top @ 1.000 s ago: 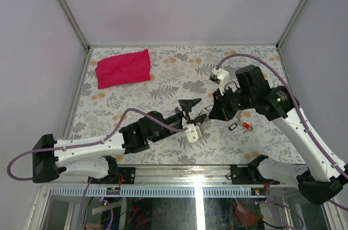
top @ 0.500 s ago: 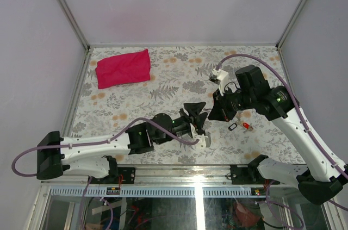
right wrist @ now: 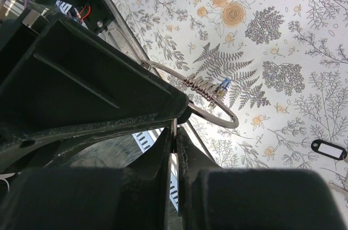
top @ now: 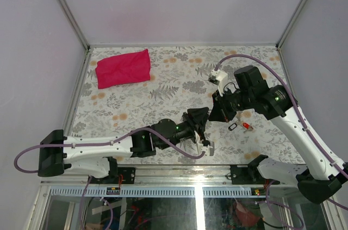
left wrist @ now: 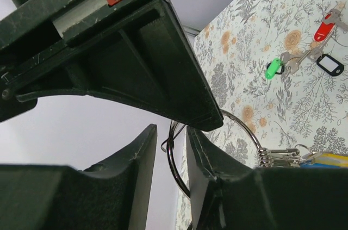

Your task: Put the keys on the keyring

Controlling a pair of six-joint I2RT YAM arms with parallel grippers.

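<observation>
Two arms met near the middle of the flower-patterned table (top: 163, 91), with a red cloth (top: 123, 68) lying well apart from them at the far left corner. From the left, the left arm reached low across the near edge, and the left gripper (left wrist: 172, 135) stood with its jaws only slightly apart: a narrow gap showed between them, and the thin wire of the keyring (left wrist: 247, 128) ran through that gap without being pinched on either side. The keyring hung in the air above the table between the two claws, a shiny loop with a small coil of turns on it. Several silver keys (left wrist: 283, 157) already hung from that coil, beside a blue and yellow tag (left wrist: 326, 159). Just to the right, the right gripper (right wrist: 175, 137) had its jaws pressed together on the ring's wire, holding it up. Farther right, on the table under the right arm, lay the loose pieces: a green-headed key (left wrist: 273, 69), a black-framed tag (left wrist: 330, 65) close by, and a red-headed key (left wrist: 325, 25) beyond them.
</observation>
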